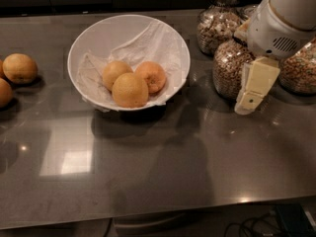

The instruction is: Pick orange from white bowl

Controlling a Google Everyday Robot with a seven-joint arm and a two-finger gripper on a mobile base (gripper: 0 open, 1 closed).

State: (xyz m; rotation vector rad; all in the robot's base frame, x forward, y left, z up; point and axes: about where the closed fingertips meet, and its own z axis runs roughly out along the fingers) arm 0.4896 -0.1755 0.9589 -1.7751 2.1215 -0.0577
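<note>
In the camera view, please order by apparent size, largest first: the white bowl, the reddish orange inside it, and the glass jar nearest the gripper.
1. white bowl
2. glass jar, partly hidden by the gripper, which hangs at the right in front of it, so its full size is unsure
3. orange
</note>
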